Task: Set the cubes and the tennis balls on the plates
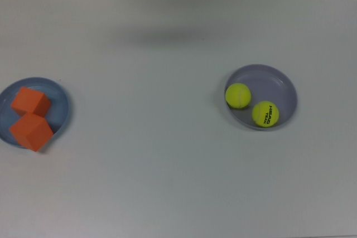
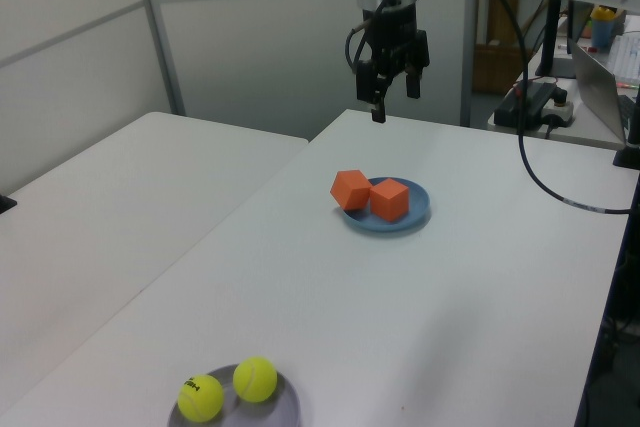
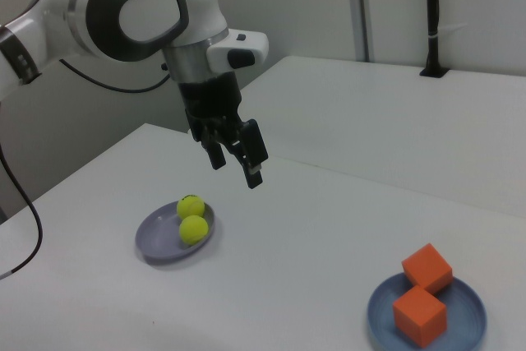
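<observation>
While both bright orange matte cubes (image 2: 371, 194) sit on the light blue plate (image 2: 418, 212) and both fuzzy tennis balls (image 3: 191, 219) on the lavender plate (image 3: 156, 243), the gripper (image 2: 392, 80) hangs high in the left view's upper middle, fingers (image 2: 378, 103) apart, empty, above the desk (image 2: 430, 317).

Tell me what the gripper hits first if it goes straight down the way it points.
Probably bare table. The gripper hangs open and empty between the purple plate and the blue plate, though depth is unclear.

This looks like a lab or a work room. A big white robot arm (image 3: 123, 14) hangs over plain white tables (image 2: 300, 277). Grey panel walls (image 2: 240, 37) stand behind, black cables (image 2: 545, 172) hang down, and a laptop (image 2: 600, 72) sits nearby
</observation>
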You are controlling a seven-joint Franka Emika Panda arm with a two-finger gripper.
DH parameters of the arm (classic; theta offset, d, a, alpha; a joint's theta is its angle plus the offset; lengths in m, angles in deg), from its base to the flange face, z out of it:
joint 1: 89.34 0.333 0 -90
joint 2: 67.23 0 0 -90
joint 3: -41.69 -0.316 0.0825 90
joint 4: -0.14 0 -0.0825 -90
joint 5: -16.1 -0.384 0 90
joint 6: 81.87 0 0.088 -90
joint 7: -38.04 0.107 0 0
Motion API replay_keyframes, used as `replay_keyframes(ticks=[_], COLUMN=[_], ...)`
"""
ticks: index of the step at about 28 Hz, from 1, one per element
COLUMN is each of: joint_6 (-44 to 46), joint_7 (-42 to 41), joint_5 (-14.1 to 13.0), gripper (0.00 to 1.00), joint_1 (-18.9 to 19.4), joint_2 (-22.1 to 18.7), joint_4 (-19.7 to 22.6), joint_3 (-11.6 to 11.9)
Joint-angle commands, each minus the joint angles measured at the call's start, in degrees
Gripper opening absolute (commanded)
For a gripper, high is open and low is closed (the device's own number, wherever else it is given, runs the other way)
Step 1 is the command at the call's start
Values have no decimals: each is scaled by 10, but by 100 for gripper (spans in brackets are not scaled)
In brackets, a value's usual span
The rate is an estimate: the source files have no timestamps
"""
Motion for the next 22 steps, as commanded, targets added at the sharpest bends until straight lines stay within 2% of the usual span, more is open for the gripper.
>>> replay_keyframes(ticks=[1,7,22], joint_6=[9,13,13], joint_7=[-1,-1,0], joint_5=[-1,0,1], gripper=[100,100,100], joint_1=[1,-21,-24], joint_2=[-18,-17,-21], joint_4=[8,8,8], joint_3=[2,2,10])
